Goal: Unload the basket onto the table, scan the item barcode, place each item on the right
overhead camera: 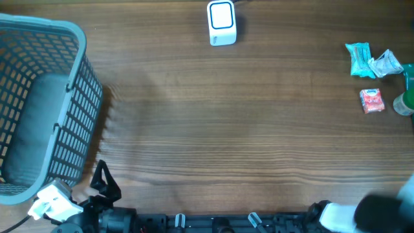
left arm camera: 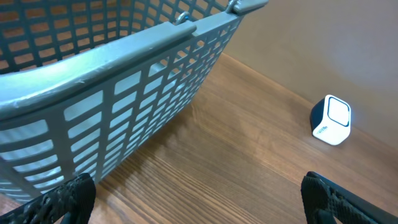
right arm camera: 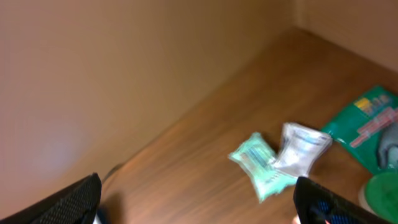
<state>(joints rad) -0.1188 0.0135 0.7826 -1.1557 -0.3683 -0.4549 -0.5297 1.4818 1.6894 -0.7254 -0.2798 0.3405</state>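
**A:** How many things were on the table [overhead camera: 213, 129]?

**B:** One basket [overhead camera: 39, 103], one scanner [overhead camera: 222, 22], three small packets and two green things at the right edge. There was a teal packet [overhead camera: 359, 59], a clear packet [overhead camera: 386, 63] touching it, and a red packet [overhead camera: 371, 101] just at their 6 o'clock. A green round thing [overhead camera: 405, 103], cut by the frame edge, lay beside the red one.

**A:** Where did they sit, seen from overhead?

**B:** The basket was at 9 o'clock and the scanner at 12. The packets were grouped at about 2 to 3, well apart from the scanner.

**A:** Was anything in the basket?

**B:** Only its own grey floor showed through the mesh.

**A:** And the two grippers?

**B:** The left gripper [left arm camera: 199, 205] sat at 7 o'clock beside the basket's near corner. Its fingers [left arm camera: 68, 199] were spread to the edges of its wrist view, with nothing between them. The right gripper [right arm camera: 199, 208] was at 5 o'clock and only a blur from overhead. Its wrist camera showed the jaws wide apart and holding nothing either.

**A:** What did the wrist views add?

**B:** The left one showed the basket's wall close up, with the scanner's white face at 3 o'clock. The right one showed a green pack [right arm camera: 367, 127] at 3 o'clock, past the clear packet; from overhead it was barely a sliver. The red packet appeared only partly in that view.
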